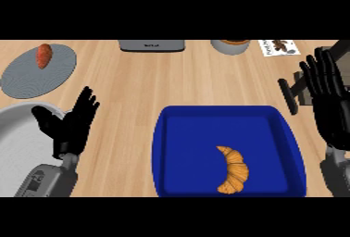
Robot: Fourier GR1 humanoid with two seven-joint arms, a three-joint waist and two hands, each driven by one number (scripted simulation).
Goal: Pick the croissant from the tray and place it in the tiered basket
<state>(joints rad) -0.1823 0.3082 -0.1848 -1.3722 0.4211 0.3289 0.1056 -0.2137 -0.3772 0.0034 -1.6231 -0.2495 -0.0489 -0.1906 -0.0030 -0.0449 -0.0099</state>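
On tray (195, 143): croissant (234, 170); left hand (71, 125), right hand (329, 95) spread open; card (280, 47) print illegible.

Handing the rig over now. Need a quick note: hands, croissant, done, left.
Left hand: open, holding nothing, left of the tray.
Right hand: open, holding nothing, at the view's right edge.
Croissant: lying in the tray, front right part, untouched.
Tiered basket: cannot make it out in this view.
Done: nothing yet.
Left: grasp the croissant, lift it, place it in the basket.
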